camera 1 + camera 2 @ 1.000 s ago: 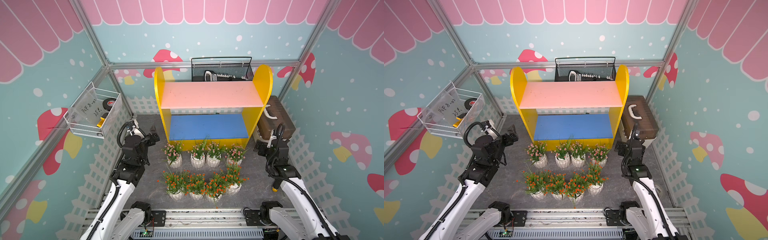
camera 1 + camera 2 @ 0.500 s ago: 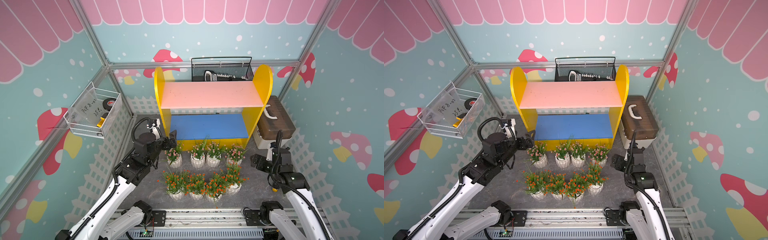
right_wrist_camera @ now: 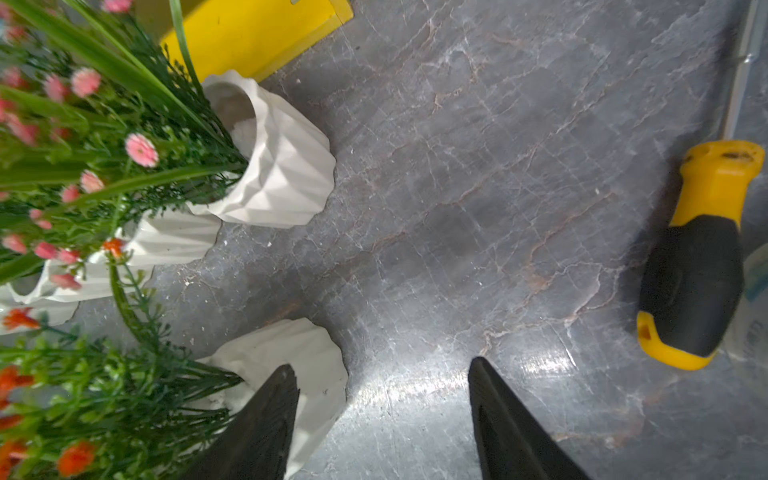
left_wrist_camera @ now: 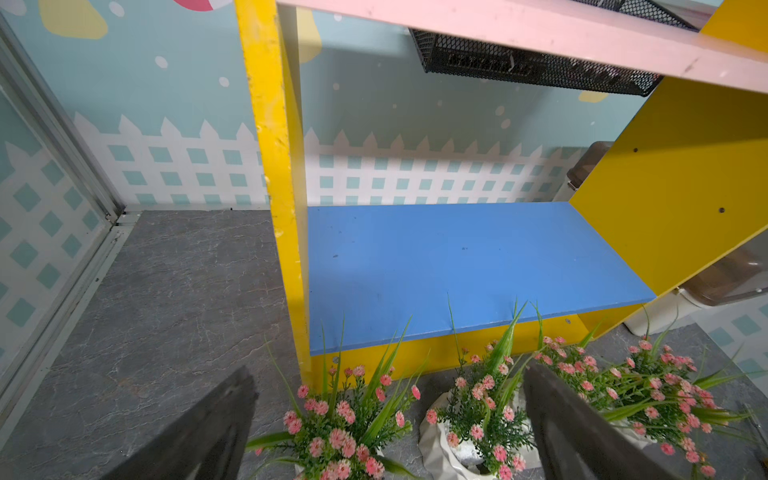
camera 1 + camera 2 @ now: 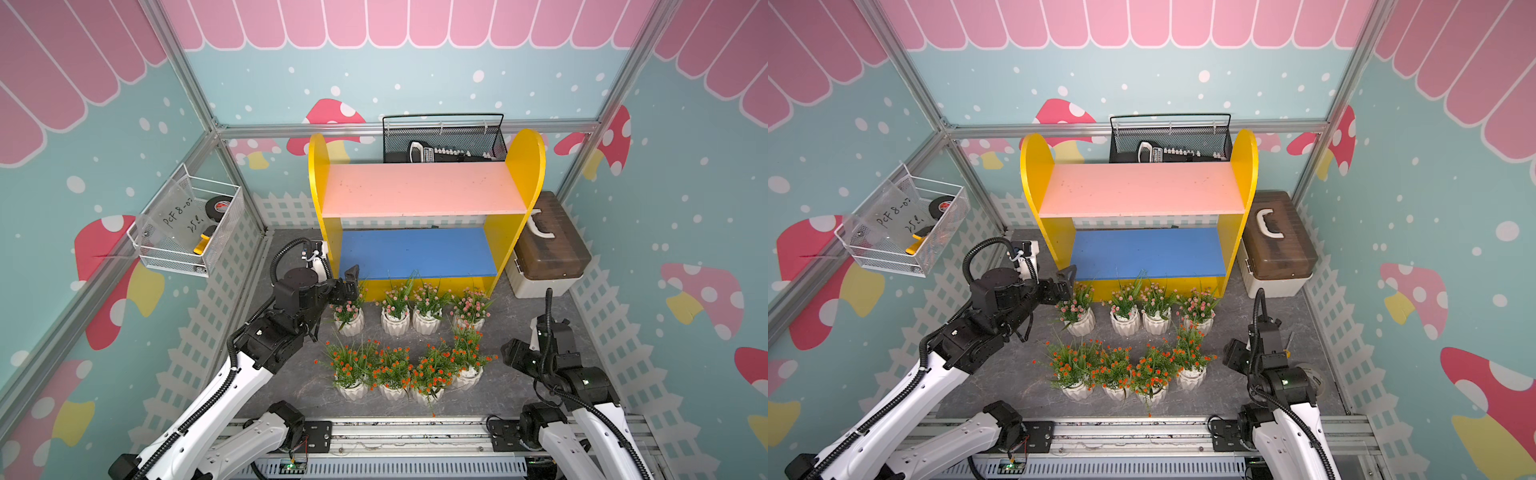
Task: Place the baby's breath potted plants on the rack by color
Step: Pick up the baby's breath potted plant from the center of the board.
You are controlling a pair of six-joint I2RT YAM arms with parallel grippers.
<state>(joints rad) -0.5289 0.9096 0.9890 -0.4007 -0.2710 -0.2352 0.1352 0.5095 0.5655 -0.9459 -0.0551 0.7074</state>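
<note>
Entry: L gripper (image 4: 386, 370) — wide open, empty, at end pink plant (image 4: 332, 428); R gripper (image 3: 382, 363) part-open, empty, beside orange-flower pot (image 3: 311, 353). Risk — sprigs snag, pot tips onto neighbours

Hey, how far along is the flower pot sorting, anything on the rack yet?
Done: nothing; the pink upper board and blue lower board are bare. In hand: the open left gripper hovers by the leftmost pink-flowered pot; the right gripper, jaws apart, is at the rightmost orange-flowered pot, gripping nothing. Left: all eight, standing on the floor.
</note>
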